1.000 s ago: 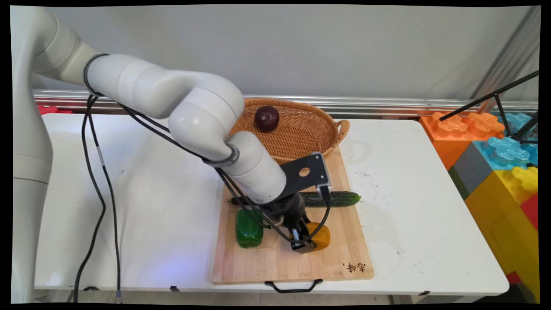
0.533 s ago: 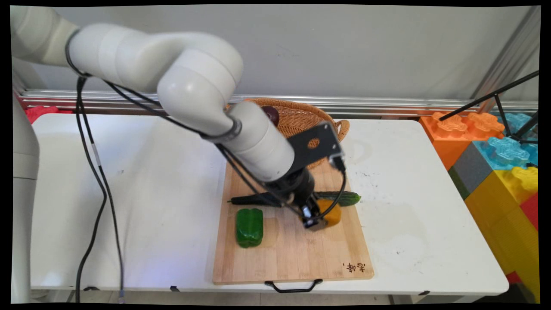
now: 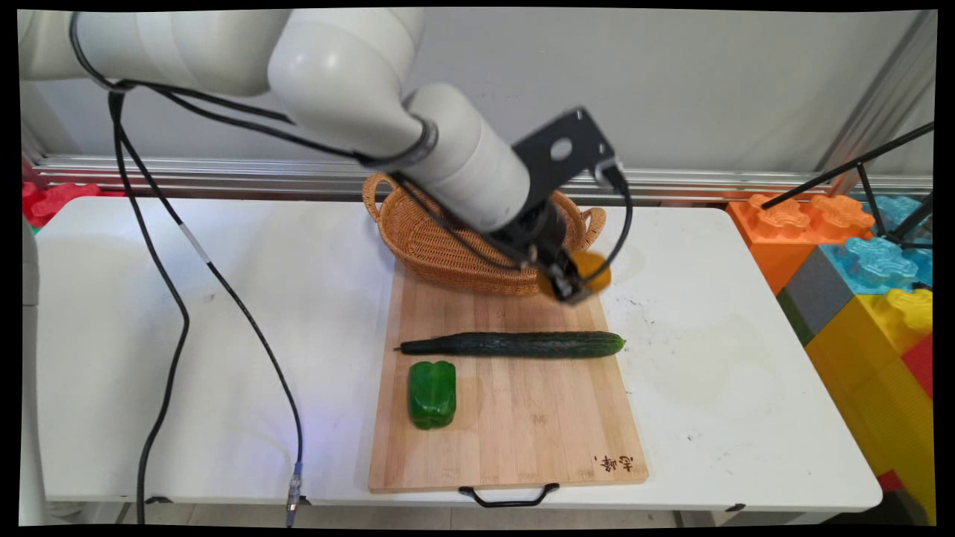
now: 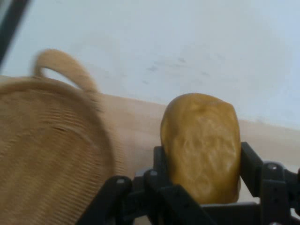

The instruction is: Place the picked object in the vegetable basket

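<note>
The gripper (image 3: 573, 283) is seen pinching a yellow pepper (image 3: 593, 270), which is held in the air between the two fingers (image 4: 161, 161) beside the right end of the wicker basket (image 3: 433, 242), over the far edge of the cutting board (image 3: 507, 418). What lies inside the basket is hidden by the arm. On the board, a cucumber (image 3: 515, 344) is laid crosswise, and a green pepper (image 3: 432, 393) is set just in front of its left end. The board is carried by the white table (image 3: 746, 388).
</note>
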You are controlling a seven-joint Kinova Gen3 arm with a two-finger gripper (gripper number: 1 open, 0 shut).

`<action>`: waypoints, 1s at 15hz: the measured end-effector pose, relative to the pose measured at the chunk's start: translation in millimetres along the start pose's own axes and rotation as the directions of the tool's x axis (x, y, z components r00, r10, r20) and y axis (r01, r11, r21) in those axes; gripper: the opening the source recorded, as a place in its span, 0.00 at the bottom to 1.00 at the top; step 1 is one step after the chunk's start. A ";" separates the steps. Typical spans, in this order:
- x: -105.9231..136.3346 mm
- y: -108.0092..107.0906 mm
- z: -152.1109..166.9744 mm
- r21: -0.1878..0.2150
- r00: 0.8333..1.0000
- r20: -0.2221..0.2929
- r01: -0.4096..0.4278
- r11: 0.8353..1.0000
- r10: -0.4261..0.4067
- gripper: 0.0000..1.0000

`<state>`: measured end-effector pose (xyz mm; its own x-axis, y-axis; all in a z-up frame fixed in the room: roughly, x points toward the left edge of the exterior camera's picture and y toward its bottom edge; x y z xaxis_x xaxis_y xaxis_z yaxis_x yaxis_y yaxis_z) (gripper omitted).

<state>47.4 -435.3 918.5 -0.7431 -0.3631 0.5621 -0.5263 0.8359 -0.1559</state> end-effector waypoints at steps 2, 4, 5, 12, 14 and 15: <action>6.6 -19.9 0.5 0.079 0.999 -0.037 0.036 0.996 -0.033 0.00; 9.2 -40.4 5.2 0.158 0.995 -0.071 0.081 0.984 -0.070 0.00; 9.1 -48.6 8.2 0.188 0.993 -0.084 0.102 0.977 -0.087 0.00; -13.1 -88.6 52.8 0.309 0.968 -0.128 0.244 0.919 -0.214 0.00; -25.4 -97.6 75.4 0.325 0.960 -0.117 0.278 0.904 -0.254 0.00; -28.9 -99.9 82.8 0.327 0.957 -0.115 0.290 0.900 -0.267 0.00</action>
<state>87.3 -542.5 850.6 -0.5233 -0.5233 0.6725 -0.8239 0.5121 -0.2427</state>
